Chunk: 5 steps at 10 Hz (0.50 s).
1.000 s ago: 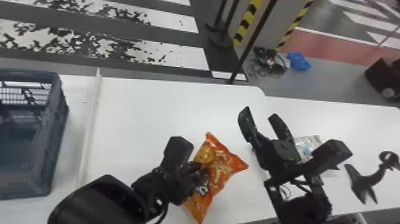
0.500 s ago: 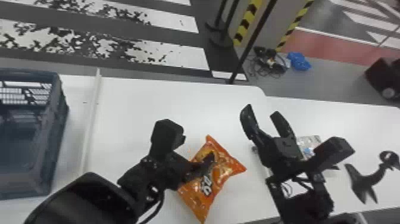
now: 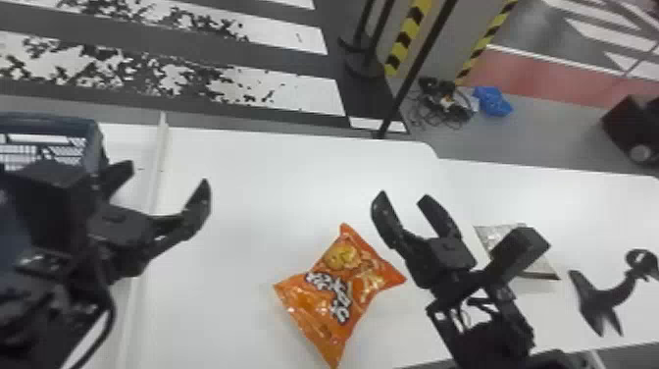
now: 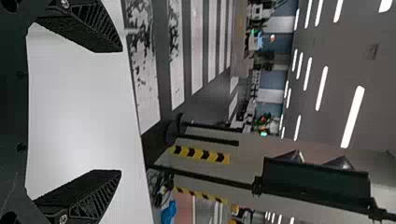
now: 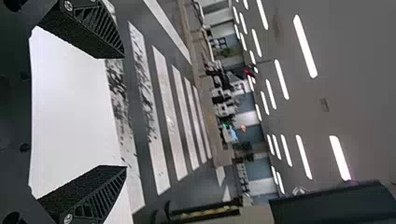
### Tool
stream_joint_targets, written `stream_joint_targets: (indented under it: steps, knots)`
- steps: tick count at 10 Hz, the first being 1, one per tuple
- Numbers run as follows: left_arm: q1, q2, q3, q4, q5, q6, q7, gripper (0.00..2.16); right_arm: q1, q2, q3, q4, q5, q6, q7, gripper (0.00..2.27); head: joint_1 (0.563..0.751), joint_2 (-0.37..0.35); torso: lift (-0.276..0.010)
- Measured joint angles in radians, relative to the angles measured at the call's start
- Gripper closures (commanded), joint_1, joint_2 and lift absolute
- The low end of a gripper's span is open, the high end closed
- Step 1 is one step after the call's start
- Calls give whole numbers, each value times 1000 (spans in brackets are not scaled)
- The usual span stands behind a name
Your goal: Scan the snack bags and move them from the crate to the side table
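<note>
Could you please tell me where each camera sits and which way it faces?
Head view: on the robot's head, looking forward and down at the white table and orange snack bag; the left gripper and right gripper show, both open.
Left wrist view: on the left wrist, looking outward past its own two fingers over the table to the striped floor.
Right wrist view: on the right wrist, looking outward past its own fingers.
Both wrist views share the table, striped floor and ceiling lights.
</note>
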Motion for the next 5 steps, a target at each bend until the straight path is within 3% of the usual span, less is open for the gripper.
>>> stream_joint_targets:
  steps: [2, 5]
  knots:
    - [93, 31, 176, -74, 53, -63, -22, 66, 6, 32, -28, 24, 32, 70, 184, 83, 695, -132, -87]
    - [175, 56, 294, -106, 99, -161, -57, 66, 36, 55, -29, -9, 129, 214, 252, 147, 695, -38, -87]
